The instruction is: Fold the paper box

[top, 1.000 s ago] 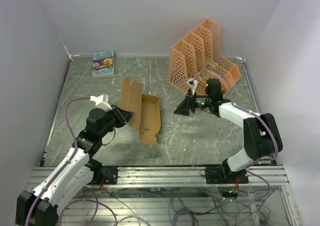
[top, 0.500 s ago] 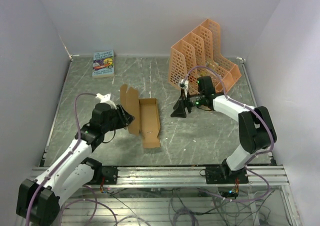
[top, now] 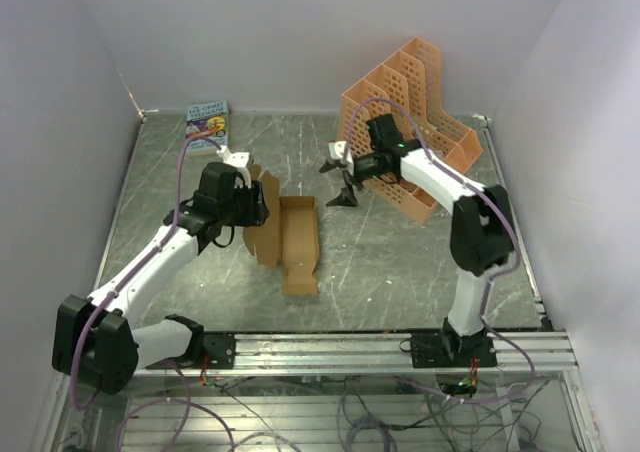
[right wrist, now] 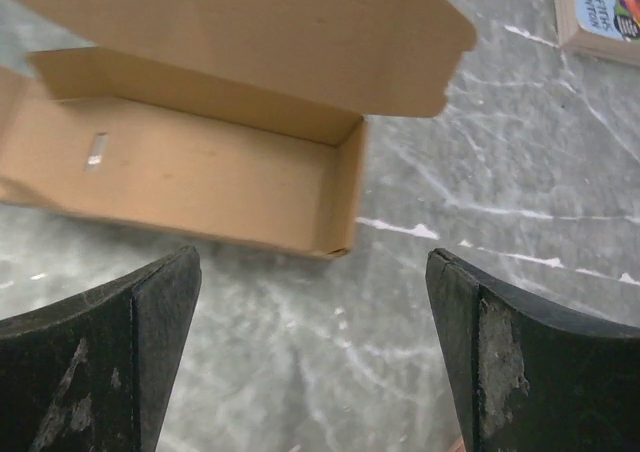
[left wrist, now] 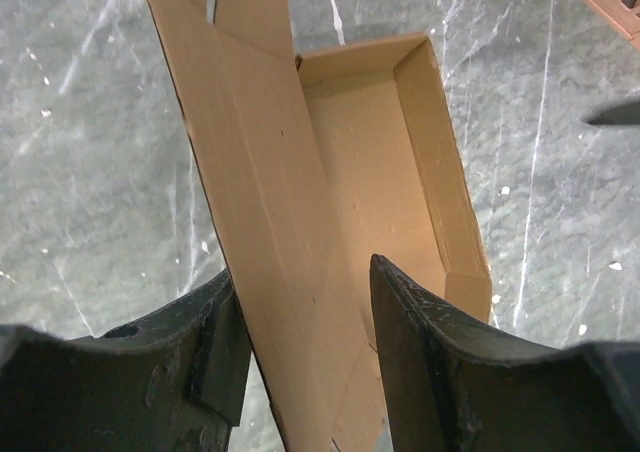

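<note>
A grey marbled table [top: 400, 272] sits inside white walls. On it the box [top: 298, 237] lies open-topped, with its lid [left wrist: 260, 172] standing up along one long side. The left end effector [left wrist: 300, 282] is at that side, its fingers parted around the lid without pinching it. The right end effector [right wrist: 312, 262] hangs off the box's opposite side, spread wide and empty. With nothing holding the lid, it may flop outward. A push could also slide the light box instead of bending the crease.

My left gripper [top: 256, 206] has advanced to the box [top: 300, 240] and parted its jaws (the raised flap [left wrist: 262, 172] now stands between them). My right gripper [top: 338, 180] has moved left and back, toward the box's far end, jaws wider.
</note>
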Robot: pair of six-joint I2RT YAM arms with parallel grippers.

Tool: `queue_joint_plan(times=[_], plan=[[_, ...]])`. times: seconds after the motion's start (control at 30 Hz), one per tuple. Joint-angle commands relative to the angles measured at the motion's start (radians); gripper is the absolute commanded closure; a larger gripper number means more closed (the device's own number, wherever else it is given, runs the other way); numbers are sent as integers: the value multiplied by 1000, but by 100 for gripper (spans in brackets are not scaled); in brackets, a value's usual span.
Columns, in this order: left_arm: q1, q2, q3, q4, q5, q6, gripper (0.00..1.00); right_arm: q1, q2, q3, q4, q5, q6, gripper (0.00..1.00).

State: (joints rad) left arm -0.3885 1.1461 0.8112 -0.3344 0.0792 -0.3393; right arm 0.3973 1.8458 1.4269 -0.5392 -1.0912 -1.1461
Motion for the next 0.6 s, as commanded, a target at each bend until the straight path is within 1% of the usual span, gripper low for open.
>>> queue_joint_plan(times=[0.0, 0.03, 0.07, 0.17, 0.27, 0.3, 0.47, 0.5, 0.57], plan=[[14, 45, 60, -22, 12, 74, 45, 77, 212, 251, -80, 156, 170, 6], [14, 50, 55, -10, 16, 75, 50, 90, 256, 302, -91, 197, 207, 6], [14, 52, 48, 0, 18, 73, 56, 111, 291, 351, -107, 209, 227, 6], [14, 59, 31, 28, 21, 69, 74, 128, 377, 445, -135, 242, 266, 7], [14, 82, 39, 36, 37, 82, 88, 136, 433, 511, -153, 266, 298, 9], [14, 100, 48, 30, 44, 94, 92, 140, 450, 527, -154, 270, 314, 10], [14, 139, 114, -14, 36, 136, 93, 158, 506, 600, -183, 363, 413, 22], [14, 144, 133, -25, 27, 146, 93, 155, 496, 592, -189, 375, 429, 24], [14, 150, 159, -45, 13, 164, 93, 143, 432, 509, -148, 374, 460, 25]])
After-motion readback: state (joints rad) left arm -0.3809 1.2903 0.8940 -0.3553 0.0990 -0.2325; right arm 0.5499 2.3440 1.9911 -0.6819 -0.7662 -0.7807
